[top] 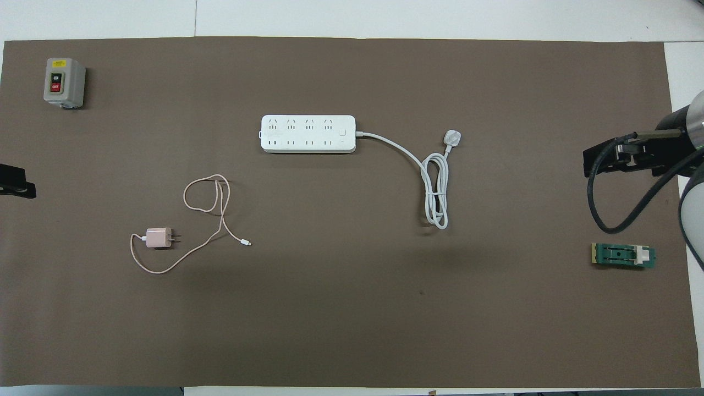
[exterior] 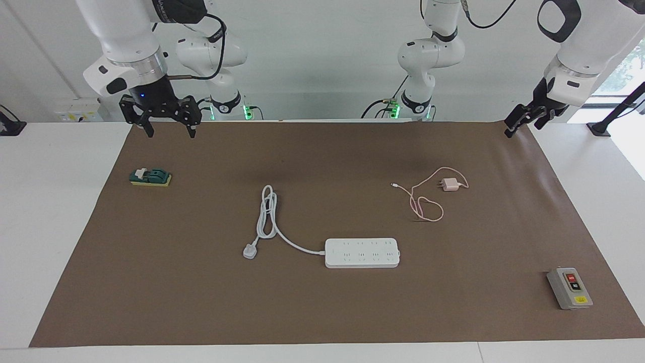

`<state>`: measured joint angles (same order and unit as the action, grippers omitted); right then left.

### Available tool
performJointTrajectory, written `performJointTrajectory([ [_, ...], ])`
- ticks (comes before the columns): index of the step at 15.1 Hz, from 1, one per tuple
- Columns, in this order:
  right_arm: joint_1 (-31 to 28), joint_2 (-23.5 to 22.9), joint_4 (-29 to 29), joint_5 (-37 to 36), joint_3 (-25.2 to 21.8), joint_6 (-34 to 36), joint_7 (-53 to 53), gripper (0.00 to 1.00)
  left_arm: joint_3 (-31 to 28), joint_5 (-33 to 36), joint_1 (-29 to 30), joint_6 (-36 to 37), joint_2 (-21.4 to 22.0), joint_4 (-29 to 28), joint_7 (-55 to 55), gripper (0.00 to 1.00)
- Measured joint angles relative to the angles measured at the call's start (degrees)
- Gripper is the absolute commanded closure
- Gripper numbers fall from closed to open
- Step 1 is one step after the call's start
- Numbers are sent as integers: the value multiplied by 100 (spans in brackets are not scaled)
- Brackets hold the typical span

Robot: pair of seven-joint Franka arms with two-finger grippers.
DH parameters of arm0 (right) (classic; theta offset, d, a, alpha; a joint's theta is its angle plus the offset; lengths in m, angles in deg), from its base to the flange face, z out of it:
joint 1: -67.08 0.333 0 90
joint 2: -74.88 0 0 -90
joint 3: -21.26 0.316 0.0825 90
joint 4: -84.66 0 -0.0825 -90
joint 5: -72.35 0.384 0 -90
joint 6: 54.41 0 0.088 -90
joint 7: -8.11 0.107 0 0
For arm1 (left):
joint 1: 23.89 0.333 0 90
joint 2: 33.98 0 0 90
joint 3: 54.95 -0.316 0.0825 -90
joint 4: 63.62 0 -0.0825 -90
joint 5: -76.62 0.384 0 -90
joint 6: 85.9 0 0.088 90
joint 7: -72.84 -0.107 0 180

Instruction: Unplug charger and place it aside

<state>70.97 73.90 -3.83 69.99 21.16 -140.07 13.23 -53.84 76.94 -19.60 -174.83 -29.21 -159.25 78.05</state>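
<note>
Overhead view: pale-pink cube charger w/ looping thin cable, unplugged

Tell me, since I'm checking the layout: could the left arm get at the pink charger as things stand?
Probably yes. The charger lies unplugged on the mat toward the left arm's end, apart from the power strip, with only its own cable looped beside it. The left claw hangs open over the mat's edge, nothing between them.

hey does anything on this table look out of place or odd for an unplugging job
Yes: the charger is not plugged in. It lies loose on the brown mat, its cable looped beside it, nearer the robots than the power strip and apart from it. Every socket on the strip looks empty.
</note>
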Motion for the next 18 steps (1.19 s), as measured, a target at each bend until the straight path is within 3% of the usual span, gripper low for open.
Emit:
performJointTrajectory([
  [6, 15, 2, -3, 0, 4, 116, 0, 0, -210, -34, -641, 3, -70, 8, -19, 0],
  [18, -193, 36, 11, 0, -1, 9, -575, 0, -238, -68, -700, 62, -70, 11, -625, 0],
])
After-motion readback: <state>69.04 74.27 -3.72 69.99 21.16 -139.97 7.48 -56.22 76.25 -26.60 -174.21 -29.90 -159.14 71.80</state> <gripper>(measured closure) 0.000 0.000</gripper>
